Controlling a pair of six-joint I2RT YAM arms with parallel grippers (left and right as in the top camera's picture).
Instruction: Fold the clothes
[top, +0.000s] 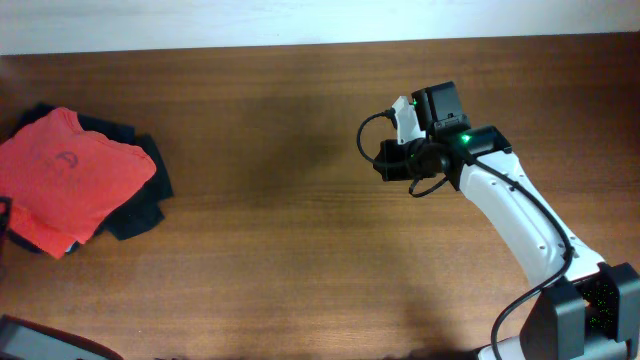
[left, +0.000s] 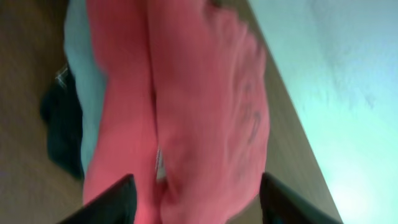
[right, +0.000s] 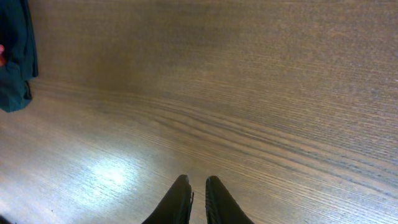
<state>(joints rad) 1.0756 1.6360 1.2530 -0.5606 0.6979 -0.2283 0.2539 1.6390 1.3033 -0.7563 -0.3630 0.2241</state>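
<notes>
The clothes, an orange-red T-shirt, lie folded at the table's far left on top of a dark garment. A faint round mark shows on the shirt's upper face. In the left wrist view the shirt fills the middle. My left gripper is open, with one dark finger on each side of the shirt's near end and neither pressing the cloth. The overhead view does not show the left gripper. My right gripper hangs over bare wood right of centre. Its fingers are shut with nothing between them.
The dark garment sticks out beyond the shirt, with a pale cloth edge between them. A corner of it shows at the left of the right wrist view. The white right arm runs to the bottom right corner.
</notes>
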